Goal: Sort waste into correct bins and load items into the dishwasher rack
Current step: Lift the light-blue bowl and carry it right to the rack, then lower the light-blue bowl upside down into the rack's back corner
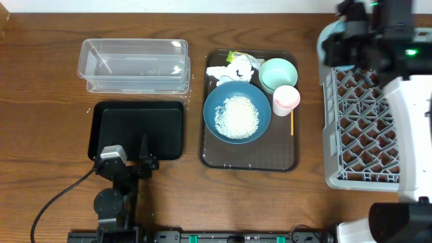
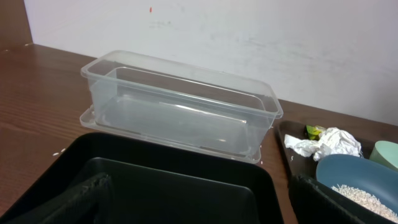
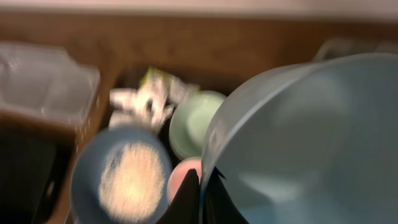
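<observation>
Left gripper (image 1: 128, 160): jaws wide open, empty, over black tray (image 1: 135, 115).
Right gripper (image 3: 200, 186): jaws closed on light-blue bowl (image 3: 311, 137) rim, by rack (image 1: 364, 128).
Brown tray (image 1: 250, 158): blue dish (image 1: 212, 101) of rice (image 1: 236, 116), tissue (image 1: 236, 67), wrapper (image 1: 233, 55), mint bowl (image 1: 278, 73), pink cup (image 1: 286, 98), stick (image 1: 292, 123).

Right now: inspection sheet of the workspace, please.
Surface: wooden table.
Job's things: clear tub and black tray empty; deep-blue dish with rice, tissue, wrapper, mint-green bowl, pink cup, stick on brown serving tray; dishwasher rack at right.
Clutter: nothing seen.
Grippers: left gripper open over black tray; right gripper shut on light-blue bowl rim.
Cables: black cable from left arm toward table's front edge.
Surroundings: white wall behind table.
</observation>
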You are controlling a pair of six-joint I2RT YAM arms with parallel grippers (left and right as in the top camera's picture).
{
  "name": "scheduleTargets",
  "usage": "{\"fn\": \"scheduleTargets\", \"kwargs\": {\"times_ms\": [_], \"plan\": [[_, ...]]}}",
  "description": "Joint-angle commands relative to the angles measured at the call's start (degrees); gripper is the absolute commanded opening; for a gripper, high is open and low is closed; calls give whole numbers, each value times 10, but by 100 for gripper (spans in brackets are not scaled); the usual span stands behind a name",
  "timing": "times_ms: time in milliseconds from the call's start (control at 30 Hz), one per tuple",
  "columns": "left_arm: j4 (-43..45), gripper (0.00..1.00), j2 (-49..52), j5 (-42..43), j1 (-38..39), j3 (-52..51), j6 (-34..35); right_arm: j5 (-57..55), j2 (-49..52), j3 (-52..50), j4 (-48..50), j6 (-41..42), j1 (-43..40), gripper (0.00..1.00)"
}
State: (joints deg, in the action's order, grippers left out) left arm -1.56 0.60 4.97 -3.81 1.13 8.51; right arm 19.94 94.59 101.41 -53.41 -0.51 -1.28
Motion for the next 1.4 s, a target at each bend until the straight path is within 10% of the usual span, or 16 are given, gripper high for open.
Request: {"fn": "scheduleTargets", "kwargs": {"times_ms": [0, 567, 900, 1367], "plan": [[-21, 92, -4, 8, -1, -9, -10, 125, -7, 9, 45, -47, -59, 1], [-21, 92, -4, 8, -1, -9, -10, 400, 136, 3, 217, -161, -226, 1], [-21, 92, -4, 8, -1, -9, -10, 616, 288, 3, 475, 103, -308, 1], [-21, 92, -4, 8, -1, -9, -10, 613, 321, 2, 430, 114, -338, 1]]}}
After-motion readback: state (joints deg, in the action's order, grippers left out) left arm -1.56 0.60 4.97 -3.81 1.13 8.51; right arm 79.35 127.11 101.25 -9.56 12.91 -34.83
